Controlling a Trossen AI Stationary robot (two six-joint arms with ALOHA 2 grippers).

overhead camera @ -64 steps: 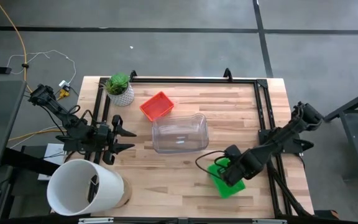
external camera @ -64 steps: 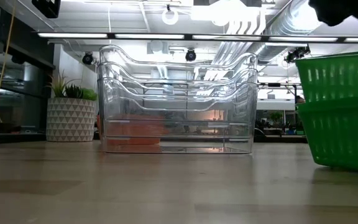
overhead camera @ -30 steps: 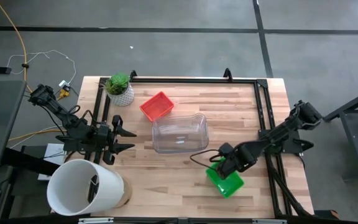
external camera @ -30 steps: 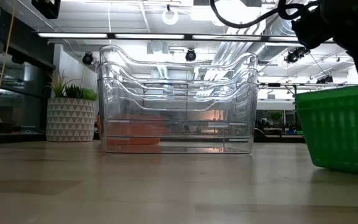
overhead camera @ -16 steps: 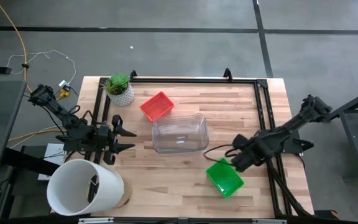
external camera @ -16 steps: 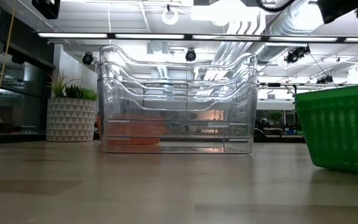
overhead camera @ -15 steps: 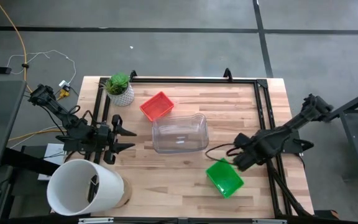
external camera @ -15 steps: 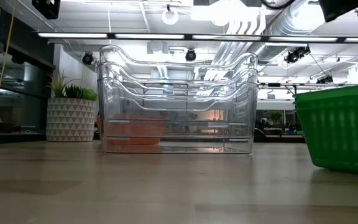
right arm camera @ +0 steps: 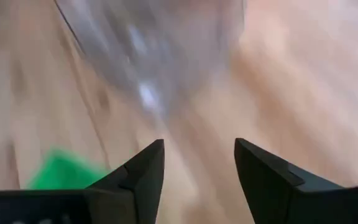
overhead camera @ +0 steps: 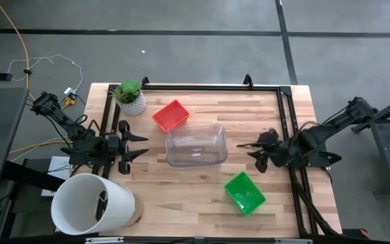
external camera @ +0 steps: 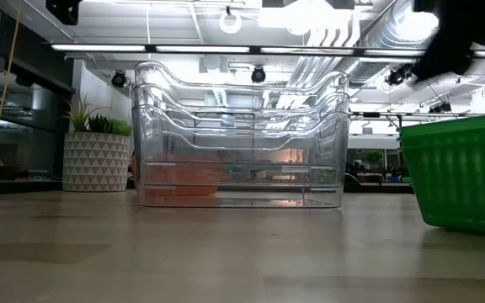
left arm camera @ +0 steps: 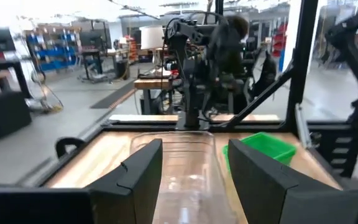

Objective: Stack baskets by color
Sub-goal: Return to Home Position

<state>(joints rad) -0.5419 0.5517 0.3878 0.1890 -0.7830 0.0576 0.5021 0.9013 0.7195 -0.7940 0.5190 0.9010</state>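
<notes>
Baskets look pretty much sorted to me. The clear baskets (overhead camera: 196,145) sit nested in one pile at the centre of the bench (overhead camera: 175,193), and the low view shows several rims tucked inside each other. The green baskets (overhead camera: 244,192) are at about 5 o'clock from that pile, near it but not touching. The red baskets (overhead camera: 170,115) are at about 11 o'clock, just beside the clear pile's corner. From above I honestly can't tell how many are in the red or green piles, each just reads as one spot per colour.

The right gripper (overhead camera: 257,154) hovers at 3 o'clock from the clear pile, by the bench's right rail, fingers spread with nothing between them. The left gripper (overhead camera: 141,146) is at 9 o'clock on the left edge, fingers apart too, also empty.

So my guess: no loose basket anywhere, stacking done, and the only thing left is parking the arms.
</notes>
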